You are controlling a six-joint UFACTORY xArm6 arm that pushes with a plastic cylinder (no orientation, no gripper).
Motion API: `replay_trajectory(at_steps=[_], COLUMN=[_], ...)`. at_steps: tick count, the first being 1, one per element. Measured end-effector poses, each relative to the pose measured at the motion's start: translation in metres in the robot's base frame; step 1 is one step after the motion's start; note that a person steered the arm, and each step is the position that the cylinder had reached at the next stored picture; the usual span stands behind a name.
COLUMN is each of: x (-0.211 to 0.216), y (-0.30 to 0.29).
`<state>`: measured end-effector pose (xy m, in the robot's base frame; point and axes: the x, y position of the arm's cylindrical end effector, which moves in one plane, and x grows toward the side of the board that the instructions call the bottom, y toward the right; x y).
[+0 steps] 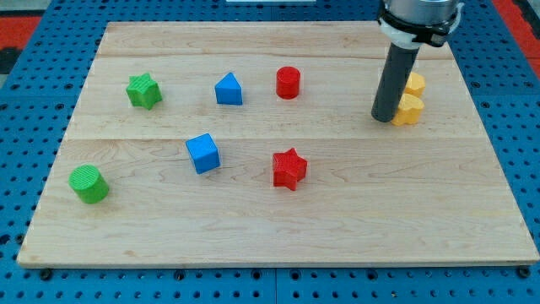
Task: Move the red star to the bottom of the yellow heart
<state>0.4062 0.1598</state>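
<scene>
The red star [288, 168] lies near the middle of the wooden board, toward the view's bottom. Two yellow blocks sit close together at the view's upper right: one [409, 110] in front and one [414, 84] behind it; the front one is the heart, though the rod hides part of each. My tip [383, 117] rests on the board just left of the front yellow block, touching or nearly touching it. The red star is well to the left and below the tip.
A red cylinder [288, 82], a blue triangular block [229, 89] and a green star [144, 91] stand along the upper part of the board [439, 211]. A blue cube [202, 153] sits left of the red star. A green cylinder [89, 184] is at the lower left.
</scene>
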Motion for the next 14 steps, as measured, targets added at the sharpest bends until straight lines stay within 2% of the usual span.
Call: replay_trajectory(at_steps=[2, 4, 5, 6, 7, 8, 9, 10, 11, 12, 13, 14], x=[0.008, 0.114, 0.149, 0.154, 0.116, 0.08, 0.073, 0.074, 0.109, 0.135, 0.121, 0.078], y=[0.005, 0.002, -0.08, -0.186, -0.195, -0.133, -0.045, -0.026, -0.068, -0.055, -0.013, 0.012])
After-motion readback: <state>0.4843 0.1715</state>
